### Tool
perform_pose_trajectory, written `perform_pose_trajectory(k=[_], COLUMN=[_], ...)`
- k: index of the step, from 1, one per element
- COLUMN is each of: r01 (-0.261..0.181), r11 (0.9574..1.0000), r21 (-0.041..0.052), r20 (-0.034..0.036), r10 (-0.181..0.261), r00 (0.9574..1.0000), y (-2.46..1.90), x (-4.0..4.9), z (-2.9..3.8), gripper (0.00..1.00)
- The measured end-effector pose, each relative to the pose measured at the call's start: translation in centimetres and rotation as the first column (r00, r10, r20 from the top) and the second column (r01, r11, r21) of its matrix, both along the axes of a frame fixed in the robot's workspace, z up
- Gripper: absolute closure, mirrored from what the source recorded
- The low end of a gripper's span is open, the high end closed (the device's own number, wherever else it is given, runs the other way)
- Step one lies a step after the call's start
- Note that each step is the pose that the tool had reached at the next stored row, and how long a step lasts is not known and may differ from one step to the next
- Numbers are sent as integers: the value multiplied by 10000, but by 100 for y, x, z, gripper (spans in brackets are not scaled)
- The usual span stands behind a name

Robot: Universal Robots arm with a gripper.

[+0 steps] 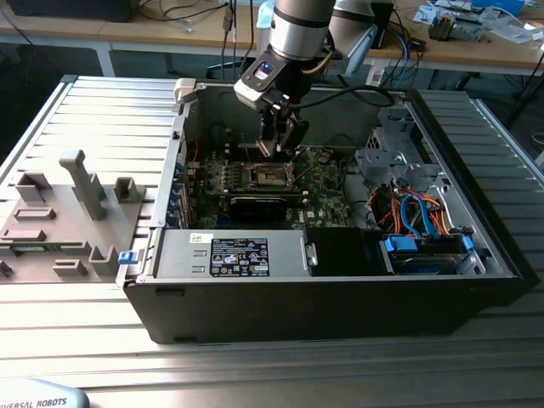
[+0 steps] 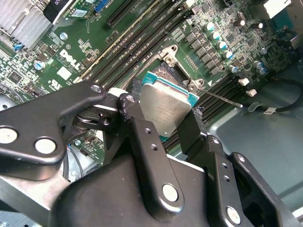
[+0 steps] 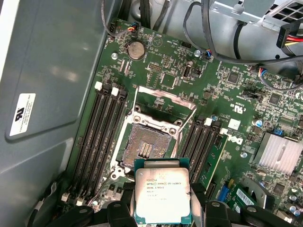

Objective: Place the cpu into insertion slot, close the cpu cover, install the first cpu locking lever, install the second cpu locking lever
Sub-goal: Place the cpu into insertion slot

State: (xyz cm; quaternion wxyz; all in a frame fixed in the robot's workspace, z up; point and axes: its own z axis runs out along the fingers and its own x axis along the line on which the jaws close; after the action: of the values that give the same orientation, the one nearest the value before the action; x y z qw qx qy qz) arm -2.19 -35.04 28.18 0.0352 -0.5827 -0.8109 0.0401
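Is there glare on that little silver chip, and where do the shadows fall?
In the second wrist view the cpu catches a pale sheen; in the first wrist view it looks evenly lit; in the exterior view the computer case is dim inside.

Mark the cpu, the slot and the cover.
cpu [image 3: 162,196]: first wrist view, middle of its metal top.
slot [image 3: 144,146]: first wrist view, its dark contact field.
cover [image 3: 167,97]: first wrist view, a bar of its raised frame.

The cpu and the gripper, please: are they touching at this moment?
Touching. In the second wrist view the fingers of the gripper press against opposite edges of the cpu, clamping it between them.
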Motion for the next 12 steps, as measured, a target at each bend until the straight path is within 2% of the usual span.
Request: perform_pose_trajectory(k=[7, 8, 9, 12], r01=[0, 47, 170, 182], r11=[10000, 9999, 9997, 9996], r21=[-82, -116, -196, -200], r20=[1, 0, 2, 2], r10=[0, -47, -170, -182], r00=[10000, 10000, 9999, 9998], y=[0, 0, 0, 0], x=[0, -4, -12, -14], z=[-2, -14, -50, -56], gripper=[45, 45, 45, 45])
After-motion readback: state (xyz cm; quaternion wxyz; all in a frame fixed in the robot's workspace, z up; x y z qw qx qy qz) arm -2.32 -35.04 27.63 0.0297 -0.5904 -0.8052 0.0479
